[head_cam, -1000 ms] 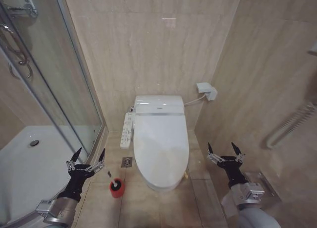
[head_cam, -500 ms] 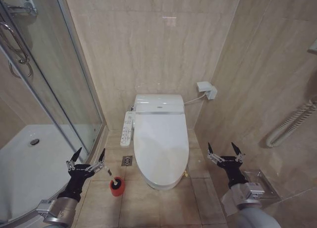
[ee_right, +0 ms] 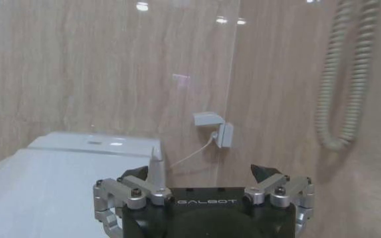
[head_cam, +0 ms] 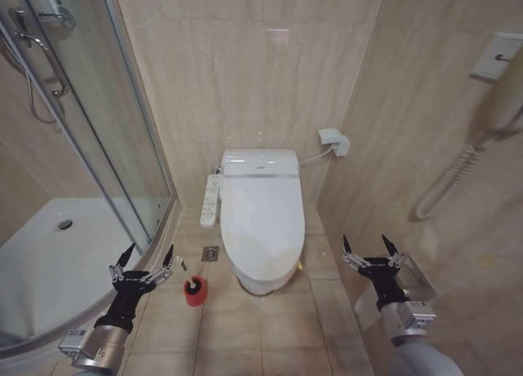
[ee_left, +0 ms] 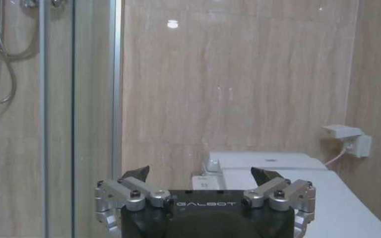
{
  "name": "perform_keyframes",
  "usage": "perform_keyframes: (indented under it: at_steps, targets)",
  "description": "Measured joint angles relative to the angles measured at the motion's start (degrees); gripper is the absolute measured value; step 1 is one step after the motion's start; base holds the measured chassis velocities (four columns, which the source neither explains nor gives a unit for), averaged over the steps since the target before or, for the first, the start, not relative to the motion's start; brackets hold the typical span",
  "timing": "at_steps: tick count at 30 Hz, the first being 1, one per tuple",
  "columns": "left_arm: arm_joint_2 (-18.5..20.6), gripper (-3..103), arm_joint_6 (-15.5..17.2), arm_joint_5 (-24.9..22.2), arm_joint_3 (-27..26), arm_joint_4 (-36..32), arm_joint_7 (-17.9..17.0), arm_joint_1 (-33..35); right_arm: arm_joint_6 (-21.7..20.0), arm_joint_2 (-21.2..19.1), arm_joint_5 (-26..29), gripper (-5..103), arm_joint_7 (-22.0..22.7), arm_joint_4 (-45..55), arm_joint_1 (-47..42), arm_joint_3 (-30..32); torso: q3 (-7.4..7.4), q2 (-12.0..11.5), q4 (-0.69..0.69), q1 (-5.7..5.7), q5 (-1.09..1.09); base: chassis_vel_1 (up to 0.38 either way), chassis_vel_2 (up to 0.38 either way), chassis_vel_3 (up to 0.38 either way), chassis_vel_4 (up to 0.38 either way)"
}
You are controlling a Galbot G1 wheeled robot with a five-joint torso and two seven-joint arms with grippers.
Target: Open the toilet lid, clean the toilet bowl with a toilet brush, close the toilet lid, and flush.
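Observation:
The toilet lid lies shut over the toilet bowl against the back wall, with the long button panel on its left side. The lid also appears in the left wrist view and the lid in the right wrist view. On the floor left of the bowl stands the toilet brush in its red cup holder. My left gripper hovers open, low at the left, near the brush. My right gripper hovers open at the right of the toilet. Both hold nothing.
A glass shower enclosure with a white shower tray fills the left. A floor drain lies beside the bowl. A wall socket box and a corded wall handset hang on the right wall. Tiled floor lies in front of the toilet.
The whole picture has shifted: the camera has pulled back and the toilet sits higher and smaller. Both grippers hold the same open pose.

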Motion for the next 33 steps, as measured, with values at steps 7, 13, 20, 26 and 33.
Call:
perform_keyframes:
  at_steps: [7, 13, 20, 26, 33]
  targets:
    - [0.0, 100, 0.0, 0.0, 0.0, 0.0, 0.0, 0.0, 0.0, 0.0, 0.0, 100, 0.0, 0.0, 0.0, 0.0, 0.01, 0.0, 0.0, 0.02, -0.03, 0.064, -0.049, -0.059, 0.068]
    - [0.0, 100, 0.0, 0.0, 0.0, 0.0, 0.0, -0.1, 0.0, 0.0, 0.0, 100, 0.0, 0.0, 0.1, 0.0, 0.04, 0.0, 0.02, 0.1, -0.03, -0.02, 0.043, 0.03, -0.031]
    - [0.0, 100, 0.0, 0.0, 0.0, 0.0, 0.0, 0.0, 0.0, 0.0, 0.0, 100, 0.0, 0.0, 0.0, 0.0, 0.02, 0.0, 0.01, 0.06, -0.03, 0.051, -0.073, -0.056, 0.061]
    - [0.0, 100, 0.0, 0.0, 0.0, 0.0, 0.0, 0.0, 0.0, 0.0, 0.0, 100, 0.0, 0.0, 0.0, 0.0, 0.01, 0.0, 0.0, 0.04, -0.02, 0.161, -0.173, -0.171, 0.159]
    - [0.0, 100, 0.0, 0.0, 0.0, 0.0, 0.0, 0.0, 0.0, 0.0, 0.0, 100, 0.0, 0.0, 0.0, 0.0, -0.01, 0.0, 0.02, -0.01, -0.03, 0.21, -0.203, -0.215, 0.211]
